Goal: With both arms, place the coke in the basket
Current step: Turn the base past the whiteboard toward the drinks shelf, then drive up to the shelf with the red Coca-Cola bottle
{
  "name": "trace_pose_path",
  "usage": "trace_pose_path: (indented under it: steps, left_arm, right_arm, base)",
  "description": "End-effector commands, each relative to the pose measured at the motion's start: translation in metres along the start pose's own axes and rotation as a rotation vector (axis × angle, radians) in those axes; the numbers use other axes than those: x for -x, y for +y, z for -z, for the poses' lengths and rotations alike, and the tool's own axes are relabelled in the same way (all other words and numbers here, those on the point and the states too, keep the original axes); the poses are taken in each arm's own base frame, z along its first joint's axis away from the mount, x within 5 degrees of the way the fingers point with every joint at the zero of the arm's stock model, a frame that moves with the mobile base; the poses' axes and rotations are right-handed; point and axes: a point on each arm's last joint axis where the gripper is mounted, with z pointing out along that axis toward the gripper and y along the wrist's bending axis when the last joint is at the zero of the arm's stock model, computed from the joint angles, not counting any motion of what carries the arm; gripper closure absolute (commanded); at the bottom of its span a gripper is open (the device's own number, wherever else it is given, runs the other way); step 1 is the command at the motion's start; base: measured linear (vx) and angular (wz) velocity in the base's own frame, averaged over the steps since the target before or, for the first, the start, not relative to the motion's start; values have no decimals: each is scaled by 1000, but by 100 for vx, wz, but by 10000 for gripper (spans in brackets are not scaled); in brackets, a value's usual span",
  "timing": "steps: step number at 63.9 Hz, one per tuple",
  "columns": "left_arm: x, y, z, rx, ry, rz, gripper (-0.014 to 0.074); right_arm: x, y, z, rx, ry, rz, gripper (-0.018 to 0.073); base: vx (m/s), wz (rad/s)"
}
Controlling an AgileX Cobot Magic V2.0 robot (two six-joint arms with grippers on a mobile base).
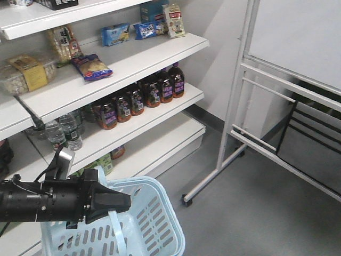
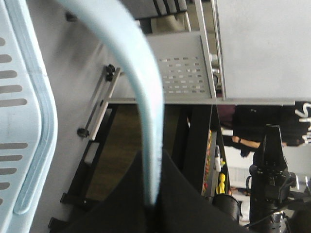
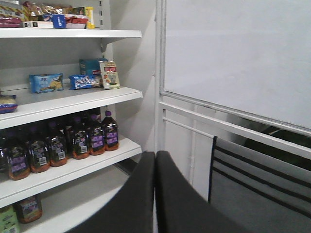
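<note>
Presently the left gripper is clamped on the thin handle of the basket, at near left beside the shelving. The right gripper has its jaws pressed together, empty. Recommended: keep the basket level, mouth up, while the right arm seeks the coke. No coke is in view; its appearance cannot be reported.

The basket is pale blue with rows of slots in its sides, the left gripper matte black, the shelves white, the bottles dark brown with purple labels, the floor plain grey.
</note>
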Motion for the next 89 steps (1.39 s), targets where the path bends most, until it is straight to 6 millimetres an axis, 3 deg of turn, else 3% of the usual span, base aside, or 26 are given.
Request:
trace_pose_path:
  steps: [1,89]
  left_arm:
    - [2,-21,3,-113,-7,-31,602]
    - [2,-21,3,-113,-7,-31,602]
  right_arm:
    - [4,0,-1,4,-64,10,569]
    - [4,0,-1,4,-64,10,569]
  base:
    - [9,34]
    - [9,36]
